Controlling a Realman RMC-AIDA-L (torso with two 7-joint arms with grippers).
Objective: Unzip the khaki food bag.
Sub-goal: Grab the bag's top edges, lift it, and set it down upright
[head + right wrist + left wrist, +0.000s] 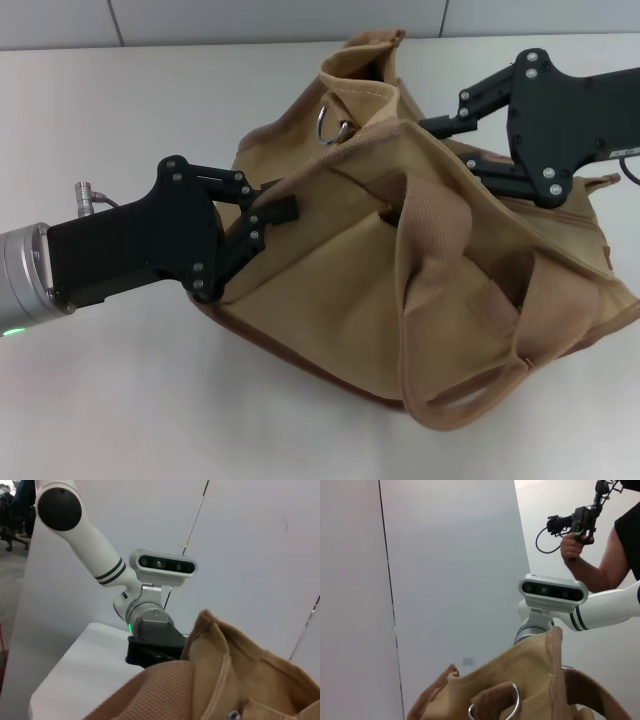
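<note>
Meanwhile the khaki food bag (420, 290) lies slumped on the white table (120, 400), the left gripper (285, 205) clamped on its near-left edge and the right gripper (440, 150) closing on fabric at its top.

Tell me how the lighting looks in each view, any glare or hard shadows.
Head view: even, soft light, faint shadow under the khaki food bag, no glare. Left wrist view: bright pale wall, small glint on the metal ring. Right wrist view: evenly lit, no harsh shadows.

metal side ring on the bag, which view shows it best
The left wrist view: the metal side ring is close and large on the khaki food bag. The head view shows it small; the right wrist view shows just a bit of it.
</note>
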